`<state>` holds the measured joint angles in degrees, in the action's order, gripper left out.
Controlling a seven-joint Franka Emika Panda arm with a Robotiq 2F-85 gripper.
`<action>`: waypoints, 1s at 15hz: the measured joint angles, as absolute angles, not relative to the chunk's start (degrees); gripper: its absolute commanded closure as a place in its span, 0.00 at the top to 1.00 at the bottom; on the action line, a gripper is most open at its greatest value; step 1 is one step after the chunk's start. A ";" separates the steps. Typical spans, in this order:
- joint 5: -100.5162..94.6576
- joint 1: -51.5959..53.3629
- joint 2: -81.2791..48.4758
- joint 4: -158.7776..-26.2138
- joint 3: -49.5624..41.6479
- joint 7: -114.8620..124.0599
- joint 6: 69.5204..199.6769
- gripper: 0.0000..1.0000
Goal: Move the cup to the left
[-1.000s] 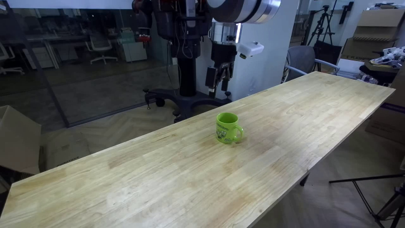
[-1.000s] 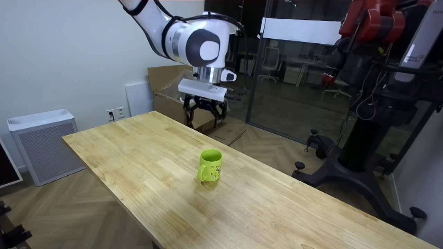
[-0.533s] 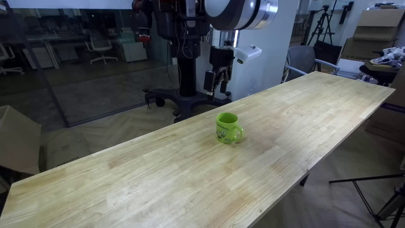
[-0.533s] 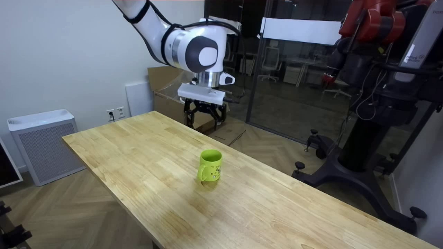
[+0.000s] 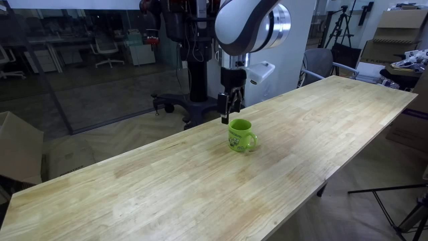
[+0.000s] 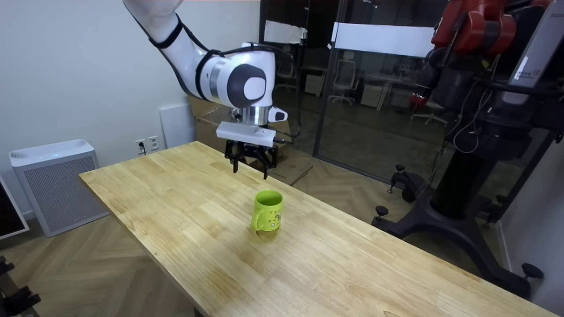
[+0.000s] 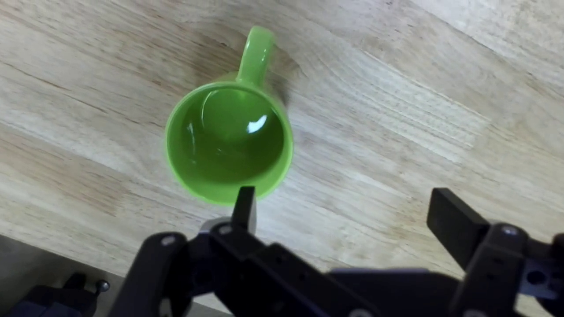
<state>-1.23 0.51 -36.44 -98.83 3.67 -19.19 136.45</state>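
My black two-finger gripper (image 7: pixel 341 196) hangs wide, presumably to straddle the glossy lime-green handled mug (image 6: pixel 268 213), upright near a long edge of the pale wooden desk (image 6: pixel 308 259).

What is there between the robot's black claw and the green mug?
In an exterior view, only bare wooden tabletop shows between the open gripper and the green mug; no other object lies there.

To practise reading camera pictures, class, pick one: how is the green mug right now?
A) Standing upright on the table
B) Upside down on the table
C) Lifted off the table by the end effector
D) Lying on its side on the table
A: in an exterior view the mug stands on the table, open rim up, with a gap between it and the end effector.
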 measured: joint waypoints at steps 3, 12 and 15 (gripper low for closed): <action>-1.19 0.36 -37.90 -99.92 3.66 -19.14 139.02 1.00; -1.17 -1.95 -40.98 -101.95 3.96 -19.79 143.62 0.74; -1.14 -2.72 -41.88 -101.93 4.18 -20.26 144.02 0.51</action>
